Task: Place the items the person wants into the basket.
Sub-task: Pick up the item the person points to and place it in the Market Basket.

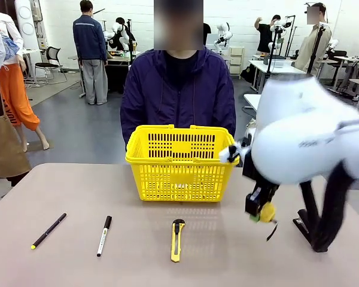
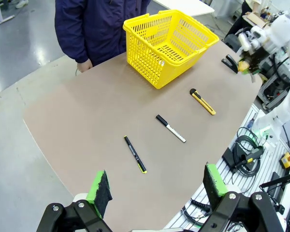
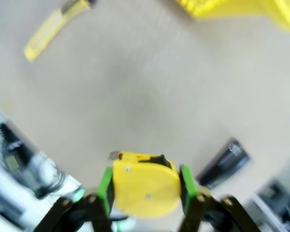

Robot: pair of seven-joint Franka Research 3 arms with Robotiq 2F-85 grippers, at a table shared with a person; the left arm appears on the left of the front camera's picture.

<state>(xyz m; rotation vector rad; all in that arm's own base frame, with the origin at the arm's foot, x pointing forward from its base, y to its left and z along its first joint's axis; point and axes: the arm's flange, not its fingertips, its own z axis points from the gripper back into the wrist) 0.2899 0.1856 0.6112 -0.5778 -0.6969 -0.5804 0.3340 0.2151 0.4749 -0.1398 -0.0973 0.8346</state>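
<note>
The small yellow tape measure (image 3: 146,186) is pinched between the green pads (image 3: 105,187) of the right claw (image 3: 145,185), which is closed on its narrow edges. In the front view that claw (image 1: 260,209) holds the tape measure (image 1: 267,212) above the worktop (image 1: 78,197), to the robot's right of the yellow basket (image 1: 179,173) and on the robot's side of it, below rim height. Its black strap (image 1: 272,230) dangles underneath.

The basket stands upright at the far middle of the worktop, just in front of the person (image 1: 178,89) in the dark purple jacket.

On the robot's side of the basket three things lie in a row, apart from one another. The yellow-and-black utility knife (image 1: 178,240) is straight in front of it. The white marker with black cap (image 1: 104,235) is off to the robot's left, and the thin black pen with yellow tip (image 1: 48,231) is farther left again.

A black stapler (image 2: 230,63) sits on the worktop to the robot's right of the basket, near the right claw.

The left claw (image 2: 157,186) hangs high over the worktop's left end, well apart from the basket (image 2: 150,58), jaws spread wide and empty.
</note>
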